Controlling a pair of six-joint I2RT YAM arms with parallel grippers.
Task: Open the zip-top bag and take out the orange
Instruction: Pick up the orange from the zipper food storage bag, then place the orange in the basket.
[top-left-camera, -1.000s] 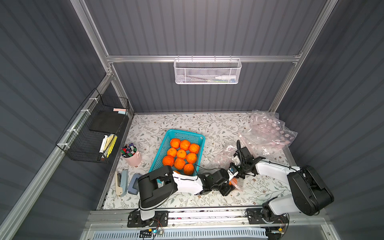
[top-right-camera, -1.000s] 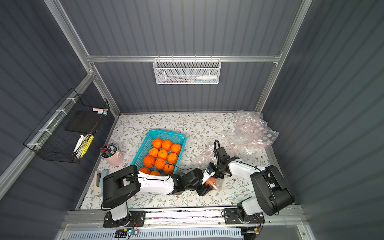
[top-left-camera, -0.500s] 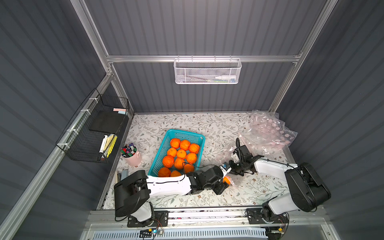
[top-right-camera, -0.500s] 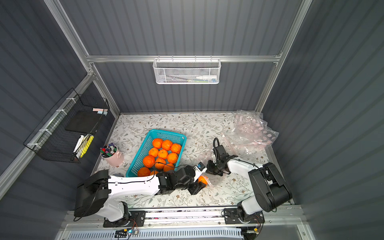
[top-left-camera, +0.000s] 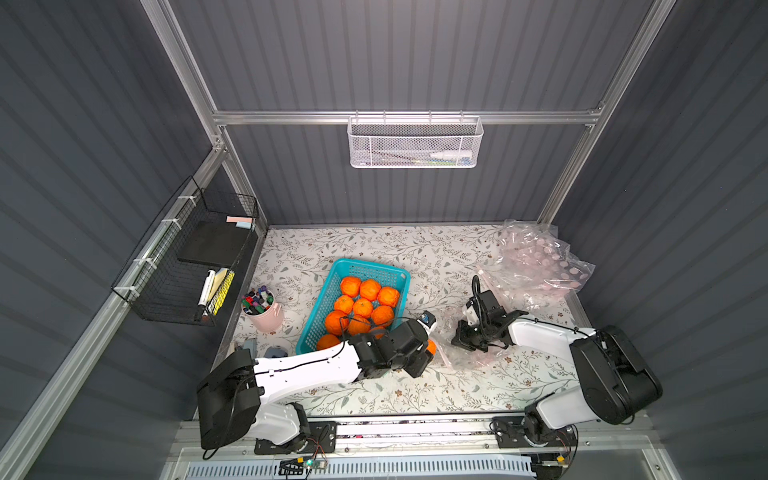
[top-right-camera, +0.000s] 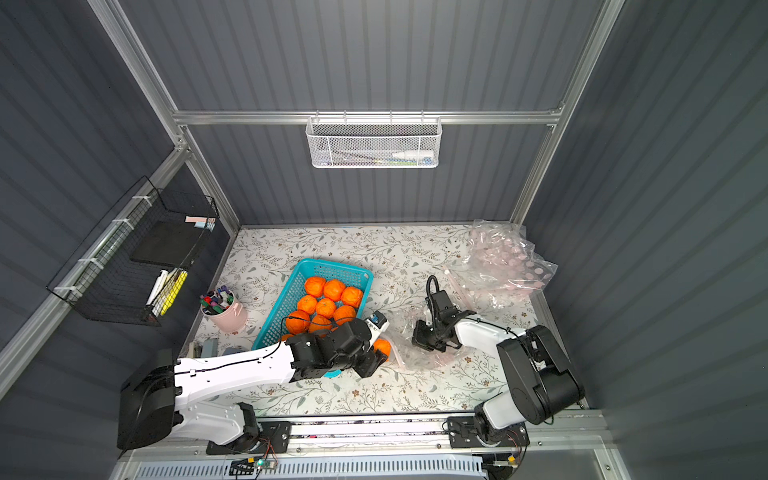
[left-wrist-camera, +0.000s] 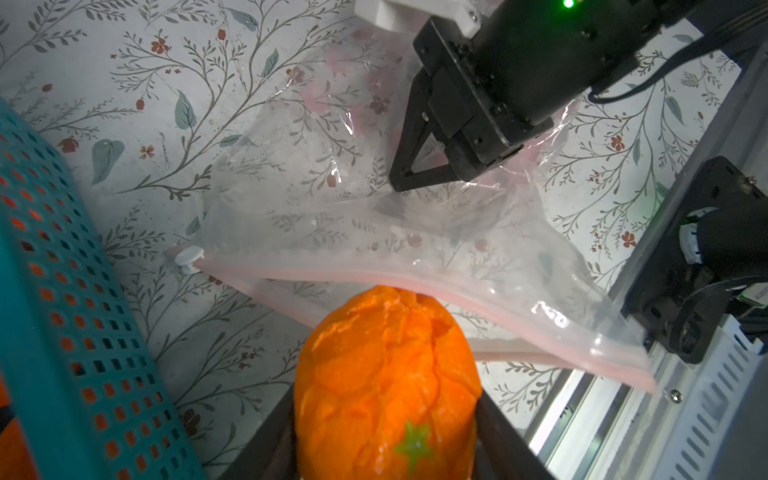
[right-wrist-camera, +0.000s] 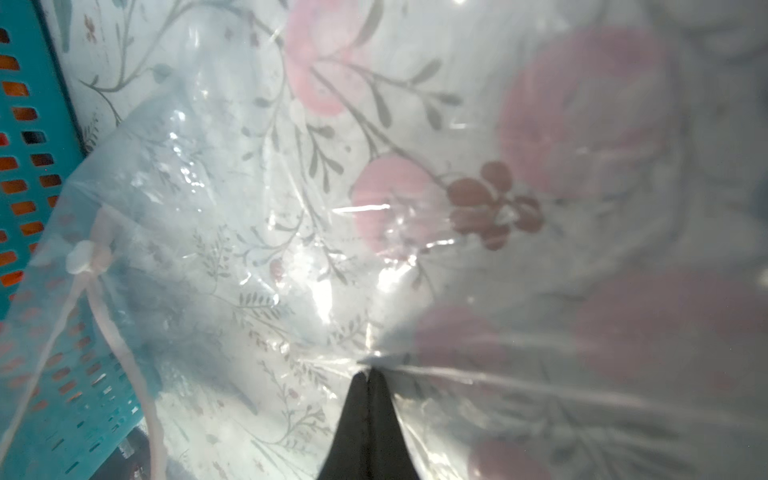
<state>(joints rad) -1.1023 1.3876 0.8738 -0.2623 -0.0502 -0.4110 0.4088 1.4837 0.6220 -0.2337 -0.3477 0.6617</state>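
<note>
My left gripper (left-wrist-camera: 384, 401) is shut on the orange (left-wrist-camera: 386, 386), which has a green star-shaped stem mark. In both top views the orange (top-left-camera: 432, 347) (top-right-camera: 382, 347) hangs just outside the open mouth of the clear zip-top bag (left-wrist-camera: 374, 232), near the basket's front corner. The bag's pink zip strip (left-wrist-camera: 457, 299) gapes, and its white slider (left-wrist-camera: 189, 257) sits at one end. My right gripper (top-left-camera: 461, 343) (left-wrist-camera: 401, 183) is shut on the bag's upper film and pinches it tight in the right wrist view (right-wrist-camera: 370, 374).
A teal basket (top-left-camera: 332, 286) holding several oranges stands left of the bag, close to my left arm. A pink cup of pens (top-left-camera: 266, 316) is further left. A pile of crumpled bags (top-left-camera: 540, 262) fills the back right corner. The front rail (top-left-camera: 415, 428) runs below.
My left gripper has drawn the orange leftward out of the bag's mouth toward the basket. The right gripper has kept its pinch on the bag film.
</note>
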